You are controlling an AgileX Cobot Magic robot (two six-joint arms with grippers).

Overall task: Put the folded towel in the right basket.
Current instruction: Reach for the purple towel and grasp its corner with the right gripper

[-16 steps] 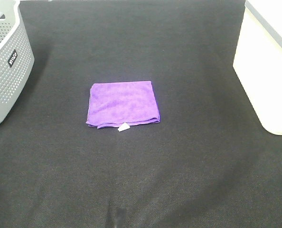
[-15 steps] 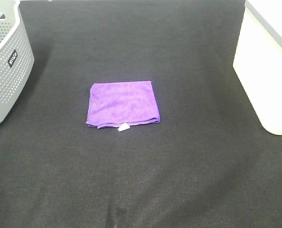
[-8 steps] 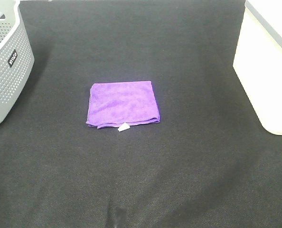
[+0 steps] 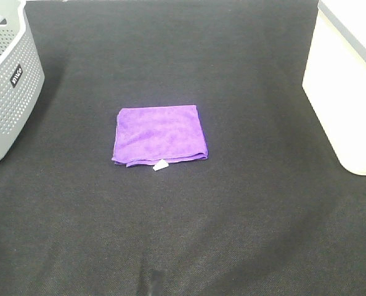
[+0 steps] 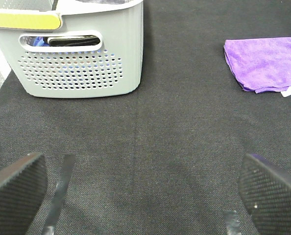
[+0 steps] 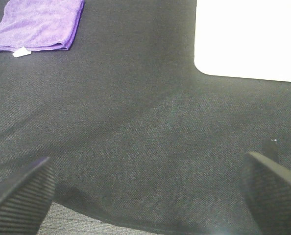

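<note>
A folded purple towel (image 4: 159, 135) with a small white tag lies flat in the middle of the black table. It also shows in the left wrist view (image 5: 265, 63) and the right wrist view (image 6: 37, 24). The right basket (image 4: 349, 80) is white and stands at the table's right edge; its wall shows in the right wrist view (image 6: 248, 39). My left gripper (image 5: 140, 196) is open and empty, well short of the towel. My right gripper (image 6: 145, 196) is open and empty, near the table's front edge. Neither gripper shows in the exterior view.
A grey perforated basket (image 4: 7, 80) stands at the table's left edge; in the left wrist view (image 5: 79, 49) it holds dark and blue items. The black table (image 4: 183, 234) covers the whole workspace.
</note>
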